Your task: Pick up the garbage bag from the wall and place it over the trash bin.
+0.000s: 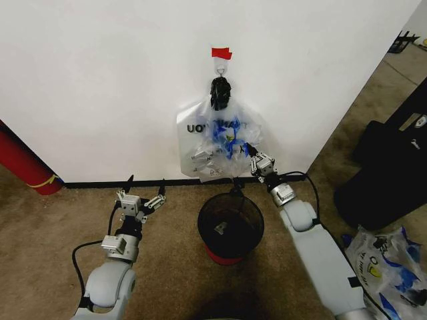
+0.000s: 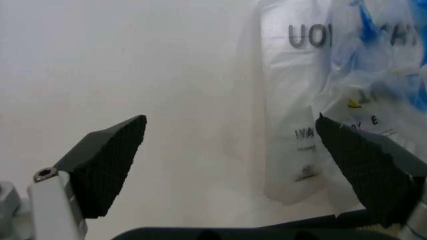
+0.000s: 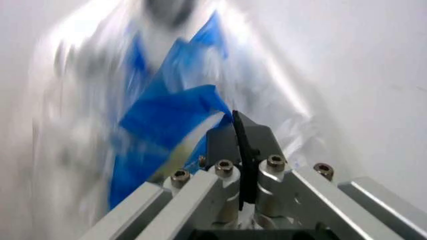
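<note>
Black wire mesh, set on a red base, is forming the trash bin (image 1: pixel 231 225), which is being seen standing on the carpet nearest the robot, directly below the hanging bags and between the two arms. To its left, the left gripper (image 1: pixel 145 193) is being held low and idle near the baseboard, its two ridged pads spread wide with nothing between them. Farther on, the right gripper (image 1: pixel 254 155) is being pressed against the lower right side of the garbage bag (image 1: pixel 227 143); in the right wrist view its fingers (image 3: pixel 241 142) are being shown drawn together into a thin seam, with blue and clear film bunched at their tips, so a pinch of the plastic is judged to be being held. The bag is being carried by the small metal hook (image 1: pixel 221 69) on the white wall (image 1: pixel 100 80), under a strip of red tape (image 1: pixel 221 53), its knotted handles gathered dark at the hook. Thin, limp and nearly weightless, the film is being judged slippery and easily torn, collapsing wherever it is being squeezed; a hold high up, close under the bunched handles, is being judged better for lifting it clear.
</note>
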### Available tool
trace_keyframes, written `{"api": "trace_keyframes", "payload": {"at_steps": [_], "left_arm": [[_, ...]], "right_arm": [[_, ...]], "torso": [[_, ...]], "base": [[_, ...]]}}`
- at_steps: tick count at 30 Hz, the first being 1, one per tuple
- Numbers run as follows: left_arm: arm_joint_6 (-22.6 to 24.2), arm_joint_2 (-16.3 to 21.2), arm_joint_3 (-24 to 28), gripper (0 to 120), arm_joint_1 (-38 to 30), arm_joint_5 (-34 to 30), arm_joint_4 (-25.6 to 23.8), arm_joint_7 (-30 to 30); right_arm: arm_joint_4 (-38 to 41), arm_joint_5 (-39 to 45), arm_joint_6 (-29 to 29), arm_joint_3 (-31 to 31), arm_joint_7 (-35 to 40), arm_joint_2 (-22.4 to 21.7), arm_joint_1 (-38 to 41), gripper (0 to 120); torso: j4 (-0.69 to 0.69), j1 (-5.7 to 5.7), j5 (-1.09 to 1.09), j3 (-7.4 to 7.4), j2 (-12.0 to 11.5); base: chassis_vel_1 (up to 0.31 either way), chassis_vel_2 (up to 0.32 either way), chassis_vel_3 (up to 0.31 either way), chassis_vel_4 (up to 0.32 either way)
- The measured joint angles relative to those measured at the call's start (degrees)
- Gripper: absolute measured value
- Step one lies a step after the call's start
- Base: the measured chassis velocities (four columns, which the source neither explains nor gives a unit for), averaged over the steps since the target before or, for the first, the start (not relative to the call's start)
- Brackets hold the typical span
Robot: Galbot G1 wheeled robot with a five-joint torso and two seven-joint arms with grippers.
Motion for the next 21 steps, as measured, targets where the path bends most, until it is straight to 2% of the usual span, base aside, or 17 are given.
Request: {"api": "trace_keyframes", "payload": {"at_steps": [1,5,8,9,12,15,18,21], "left_arm": [[0.0,0.0,0.0,100,0.0,0.0,0.0,0.0],[-2.0,1.3,0.5,100,-0.1,2.2,0.3,0.0],[-9.2,3.4,0.4,100,-2.1,11.3,3.1,0.6],[-9.2,3.4,0.4,100,-2.1,11.3,3.1,0.6],[-12.9,6.7,0.8,100,-4.7,15.5,4.0,1.6],[-11.9,10.5,0.9,100,-5.0,13.2,1.8,2.0],[-9.6,12.6,0.6,100,-4.5,9.5,-0.6,2.3],[-2.7,16.8,3.2,100,-5.6,-1.0,-4.6,2.3]], "right_arm": [[0.0,0.0,0.0,0.0,0.0,0.0,0.0,0],[4.6,11.6,-0.8,0.0,0.4,2.0,-3.7,0],[6.9,18.9,-0.2,-0.2,0.0,3.9,-6.0,0],[6.9,18.9,-0.2,-0.2,0.0,3.9,-6.0,0],[8.5,25.5,1.6,-0.6,-1.5,5.9,-7.8,0],[8.5,30.0,3.0,-2.2,-3.8,7.4,-7.7,0],[8.3,32.4,3.1,-3.5,-4.3,7.8,-7.1,0],[9.7,36.1,2.6,-4.1,-4.0,7.7,-7.2,0]], "torso": [[0.00,0.00,0.00,0.00,0.0],[0.00,0.00,0.01,0.00,0.0],[-0.01,0.00,-0.01,0.00,0.0],[-0.01,0.00,-0.01,0.00,0.0],[-0.03,0.00,0.01,0.00,0.0],[-0.03,0.00,0.01,0.00,0.0],[0.04,0.00,0.01,0.00,0.0],[0.03,0.00,0.02,0.00,0.0]], "base": [[0.000,0.000,0.000,0.000],[0.000,0.000,0.000,0.000],[0.000,0.000,0.000,0.000],[0.000,0.000,0.000,0.000],[0.000,0.000,0.000,0.000],[0.000,0.000,0.000,0.000],[0.000,0.000,0.000,0.000],[0.000,0.000,0.000,0.000]]}}
